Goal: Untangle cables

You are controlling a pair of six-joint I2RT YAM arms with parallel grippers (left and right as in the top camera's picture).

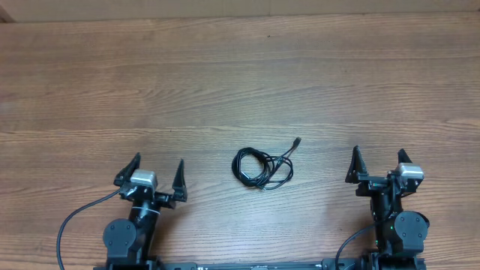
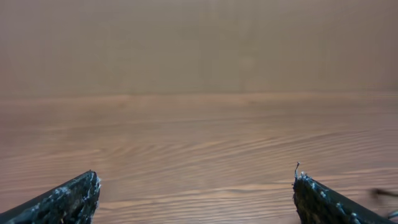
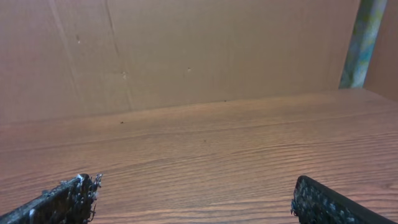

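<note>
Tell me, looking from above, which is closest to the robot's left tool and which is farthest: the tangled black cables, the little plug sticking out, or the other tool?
1. Tangled bundle of thin black cables: mid-table, right of the left tool.
2. Small black plug: poking out beyond the bundle's right side.
3. Right tool: far right.

Both end effectors (image 1: pixel 159 160) (image 1: pixel 379 151) agape (empty)

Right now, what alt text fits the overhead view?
A small tangled bundle of thin black cables lies on a wooden table. The left gripper and right gripper flank it, both open, empty and apart from it.
</note>
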